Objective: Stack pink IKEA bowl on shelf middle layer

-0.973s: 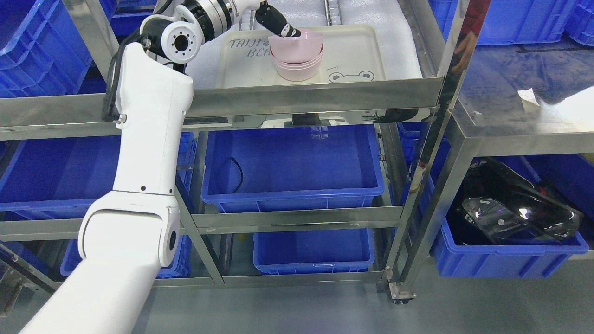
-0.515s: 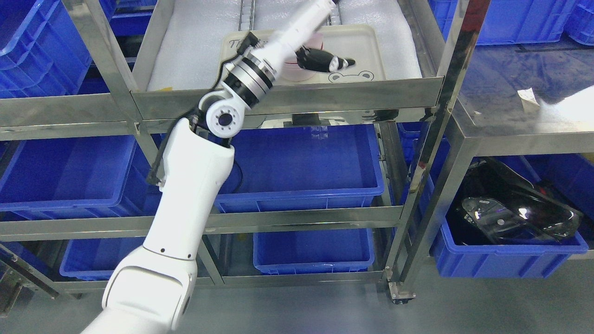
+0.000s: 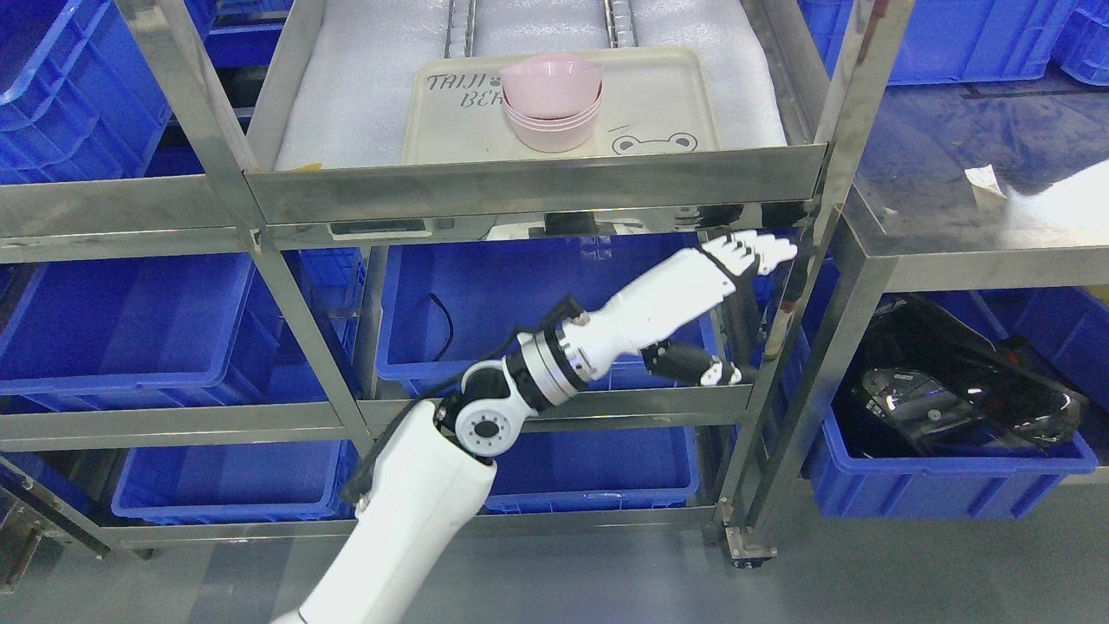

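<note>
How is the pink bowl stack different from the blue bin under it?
The pink bowl stack is round and pale; the blue bin is boxy and dark blue. The bowl stack is small and sits on a cream tray; the bin is much bigger and fills the level below. The bowls are nested together; the bin stands alone. Both open upward.

Pale pink bowls (image 3: 553, 102) sit on a cream tray (image 3: 667, 95) with a frog face doodle at 5 o'clock; blue bins (image 3: 554, 321), shiny silver shelf (image 3: 537, 182), white left hand (image 3: 693, 290).
</note>
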`<state>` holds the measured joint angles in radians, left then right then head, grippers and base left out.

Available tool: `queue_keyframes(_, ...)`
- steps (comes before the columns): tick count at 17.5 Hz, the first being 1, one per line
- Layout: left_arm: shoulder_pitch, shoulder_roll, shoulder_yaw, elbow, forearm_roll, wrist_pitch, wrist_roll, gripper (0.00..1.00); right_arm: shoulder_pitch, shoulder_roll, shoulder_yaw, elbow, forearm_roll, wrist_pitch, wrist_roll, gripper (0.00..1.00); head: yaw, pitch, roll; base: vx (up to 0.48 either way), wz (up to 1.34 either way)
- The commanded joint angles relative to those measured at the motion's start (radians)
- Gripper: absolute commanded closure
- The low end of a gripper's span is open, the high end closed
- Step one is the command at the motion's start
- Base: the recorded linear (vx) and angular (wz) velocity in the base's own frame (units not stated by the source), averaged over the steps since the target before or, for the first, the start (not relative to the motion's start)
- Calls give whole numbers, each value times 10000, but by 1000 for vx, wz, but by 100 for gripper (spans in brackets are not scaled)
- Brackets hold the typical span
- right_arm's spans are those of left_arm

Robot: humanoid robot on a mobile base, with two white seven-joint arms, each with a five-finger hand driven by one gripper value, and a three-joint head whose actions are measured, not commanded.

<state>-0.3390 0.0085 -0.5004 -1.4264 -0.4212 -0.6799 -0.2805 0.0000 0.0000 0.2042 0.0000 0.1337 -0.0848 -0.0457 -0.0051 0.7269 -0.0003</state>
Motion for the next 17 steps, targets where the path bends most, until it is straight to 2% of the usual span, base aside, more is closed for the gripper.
queue_keyframes(1, 3323, 89, 61, -724, 146, -624, 90, 0, 154, -175, -1, -175, -2, 5, -3, 0, 0, 0, 0, 0, 0)
queue_keyframes(3, 4215, 89, 829, -479, 543, -671, 639, 0, 154, -175, -1, -175, -2, 5, -3, 0, 0, 0, 0, 0, 0)
queue_keyframes(5, 4555, 89, 1534, -112, 1538, -504, 1833, 0, 154, -175, -1, -175, -2, 5, -3, 0, 0, 0, 0, 0, 0)
queue_keyframes(8, 4556, 89, 2975, 334, 2489, 520, 2833, 0, 154, -175, 14, -175, 13, 5, -3, 0, 0, 0, 0, 0, 0)
queue_keyframes(11, 4541, 89, 4112, 366, 3688, 1429, 3020, 0, 154, -175, 14, -175, -2, 5, -3, 0, 0, 0, 0, 0, 0)
queue_keyframes(17, 4495, 89, 4850, 335, 3752, 1750, 3020, 0, 154, -175, -1, -175, -2, 5, -3, 0, 0, 0, 0, 0, 0)
